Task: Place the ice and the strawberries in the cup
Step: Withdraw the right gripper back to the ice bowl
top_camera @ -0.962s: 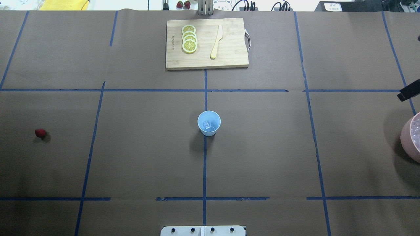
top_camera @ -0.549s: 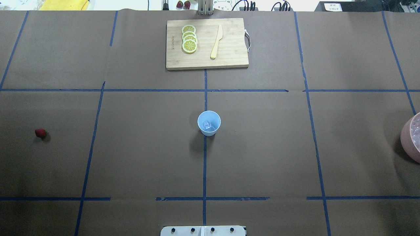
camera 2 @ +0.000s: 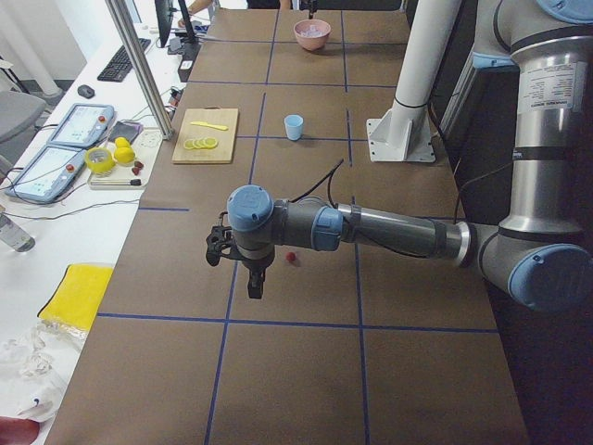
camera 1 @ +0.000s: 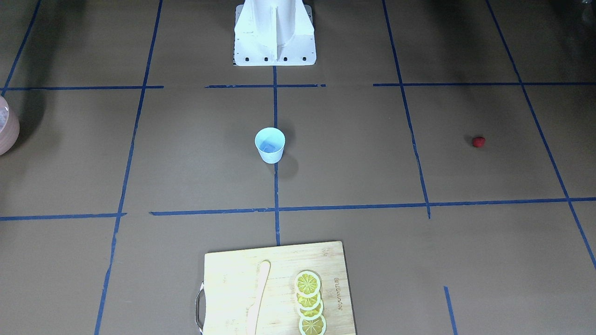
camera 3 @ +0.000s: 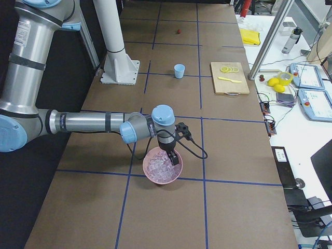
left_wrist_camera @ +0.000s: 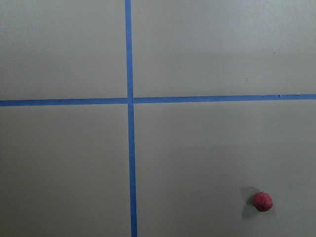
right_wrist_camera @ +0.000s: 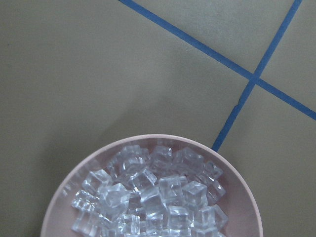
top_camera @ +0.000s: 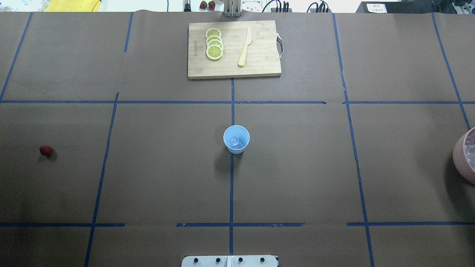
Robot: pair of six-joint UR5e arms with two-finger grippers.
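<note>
Nothing readable with certainty. Engraved brand mark [camera 1: 338, 294] along one short edge of the cutting board [camera 1: 279, 274], possibly Latin capitals, too blurred to spell out. Printed label [camera 2: 542, 88] on the left arm [camera 2: 398, 232], lines too small. White card [top_camera: 376, 7] past the worktop's [top_camera: 297, 178] far edge, print illegible.

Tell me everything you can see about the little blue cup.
The cup is small, pale blue, tapered, its round rim wider than its base; it looks like paper or plastic. It stands upright mid-table on the blue tape line, with one clear ice cube inside. Nothing else touches it.
</note>
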